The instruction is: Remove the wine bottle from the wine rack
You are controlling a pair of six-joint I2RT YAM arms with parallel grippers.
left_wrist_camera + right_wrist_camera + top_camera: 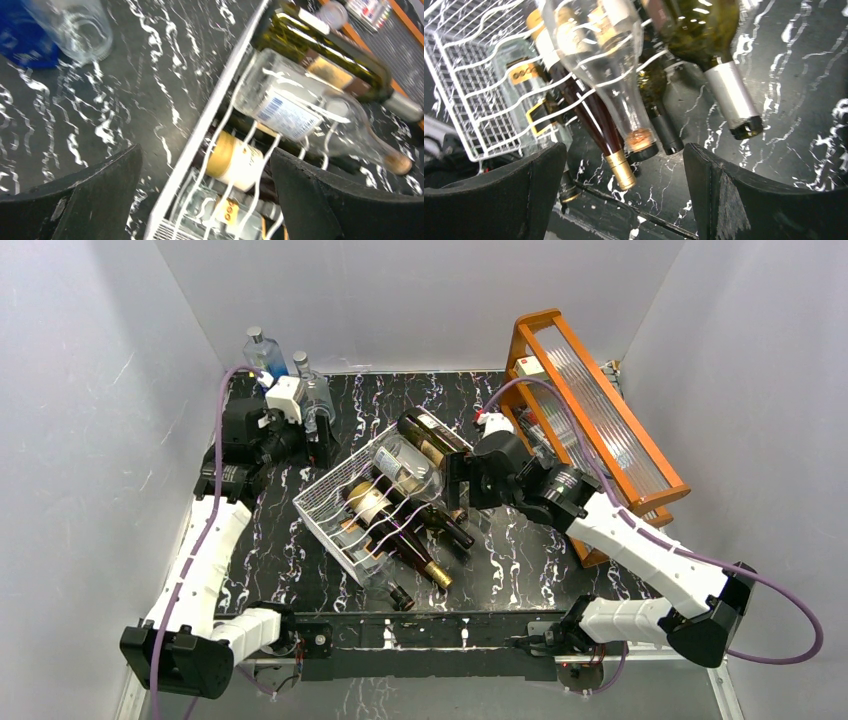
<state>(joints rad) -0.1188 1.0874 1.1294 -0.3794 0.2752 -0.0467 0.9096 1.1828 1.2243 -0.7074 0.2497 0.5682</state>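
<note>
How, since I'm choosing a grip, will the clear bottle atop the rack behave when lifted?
The clear bottle is smooth glass, so probably slippery and breakable. It looks empty, so likely light. Lying on its side across the wine rack, it may roll once nudged.

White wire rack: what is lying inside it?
Wine bottles lie in the white wire-grid rack: a clear glass bottle and a dark green bottle on top, a cream-labelled dark bottle and others beneath. Those are partly covered, so their number is unclear.
</note>
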